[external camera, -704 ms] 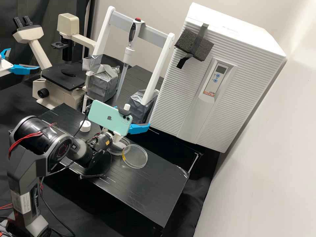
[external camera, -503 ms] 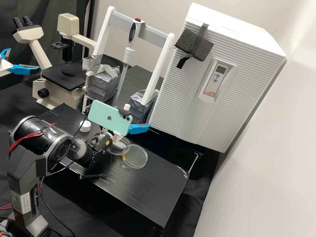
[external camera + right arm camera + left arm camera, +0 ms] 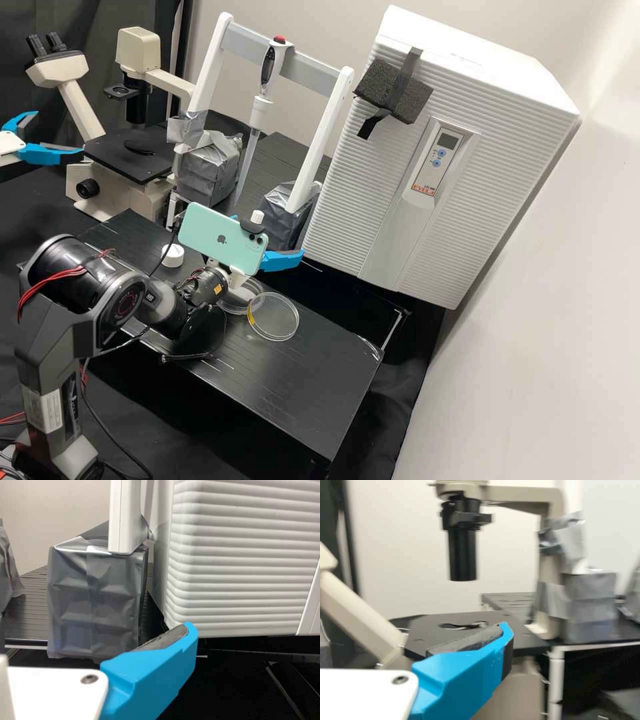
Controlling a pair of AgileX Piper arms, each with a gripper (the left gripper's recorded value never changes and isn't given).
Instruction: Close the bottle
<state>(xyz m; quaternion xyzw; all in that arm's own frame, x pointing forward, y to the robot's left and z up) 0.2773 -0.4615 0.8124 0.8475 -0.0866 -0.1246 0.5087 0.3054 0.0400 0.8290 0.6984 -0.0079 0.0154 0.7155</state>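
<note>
A small white round cap or vial (image 3: 172,255) stands on the black tray (image 3: 300,380), left of the mint-green phone (image 3: 223,239) mounted on the near arm. A small white-topped item (image 3: 257,216) peeks out just behind the phone; I cannot tell what it is. My right gripper (image 3: 270,237) hovers over the tray beside the phone, open, and one of its blue fingers (image 3: 155,672) points at a taped grey block (image 3: 95,605). My left gripper (image 3: 53,135) is at the far left by the microscope (image 3: 113,160), open and holding nothing, one of its blue fingers (image 3: 465,675) before the stage.
Two clear petri dishes (image 3: 273,315) lie on the tray in front of the phone. A pipette (image 3: 257,127) hangs from a white stand behind the tray. A large white ribbed machine (image 3: 440,153) stands to the right, and the near arm's dark base (image 3: 73,300) is at the front left.
The left gripper has shifted a little to the right and down at the picture's left edge. The right arm, the cap and the dishes are where they were.
</note>
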